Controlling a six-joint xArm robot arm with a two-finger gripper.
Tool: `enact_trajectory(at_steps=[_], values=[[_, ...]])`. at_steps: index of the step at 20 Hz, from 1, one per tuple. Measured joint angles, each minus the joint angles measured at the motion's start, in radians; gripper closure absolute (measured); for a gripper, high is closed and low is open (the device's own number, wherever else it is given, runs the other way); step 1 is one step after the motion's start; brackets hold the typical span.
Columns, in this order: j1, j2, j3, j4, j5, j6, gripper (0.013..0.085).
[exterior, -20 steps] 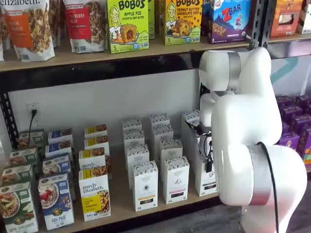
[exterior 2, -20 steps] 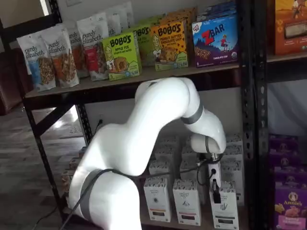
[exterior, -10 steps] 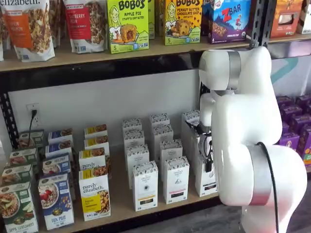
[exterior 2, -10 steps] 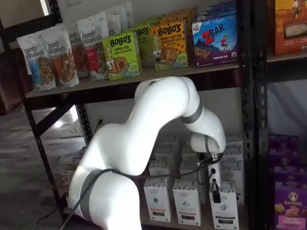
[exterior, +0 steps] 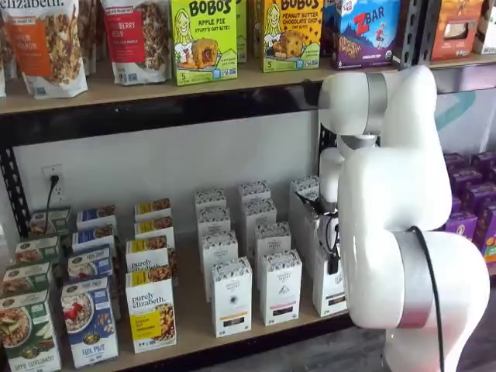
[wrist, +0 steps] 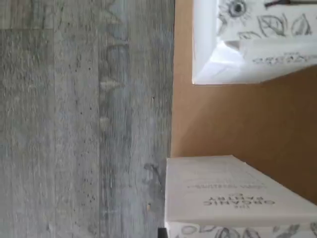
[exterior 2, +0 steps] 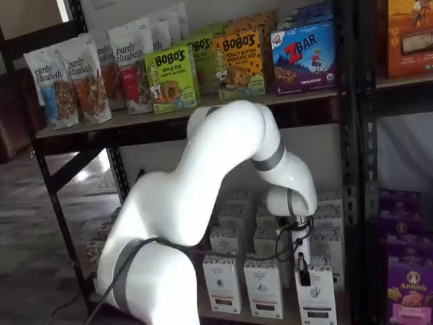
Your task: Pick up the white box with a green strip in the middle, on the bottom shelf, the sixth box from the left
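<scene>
The white box [exterior: 328, 288] stands at the front right of the bottom shelf [exterior: 190, 314], a tall narrow carton with a patterned top; it also shows in the other shelf view [exterior 2: 316, 298]. My gripper [exterior: 332, 260] hangs straight down onto the box's top. One black finger [exterior 2: 304, 271] lies against the upper front of the carton, with a cable looping beside it. The other finger is hidden, so no gap or grip shows. In the wrist view two white cartons with leaf-patterned tops [wrist: 237, 191] stand on the pale board beside grey floor; which is the target I cannot tell.
Similar white cartons [exterior: 280, 287] [exterior: 231, 296] stand in rows just left of the target, with yellow purely elizabeth boxes [exterior: 149, 310] further left. A black upright [exterior 2: 352, 203] rises close on the right, purple boxes [exterior: 465, 201] beyond it. The upper shelf [exterior: 155, 85] hangs overhead.
The arm's big upper joint has risen a little. The gripper stays at the top of the white box, which has not visibly shifted.
</scene>
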Motion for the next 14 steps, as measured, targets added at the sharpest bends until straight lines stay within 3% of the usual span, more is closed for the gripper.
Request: enact_trajectory(at_steps=[4, 14], values=[[0.003, -0.051, 0.087, -0.040, -0.037, 0.040, 0.0450], [0.006, -0.213, 0.341, -0.062, -0.126, 0.070, 0.0450]])
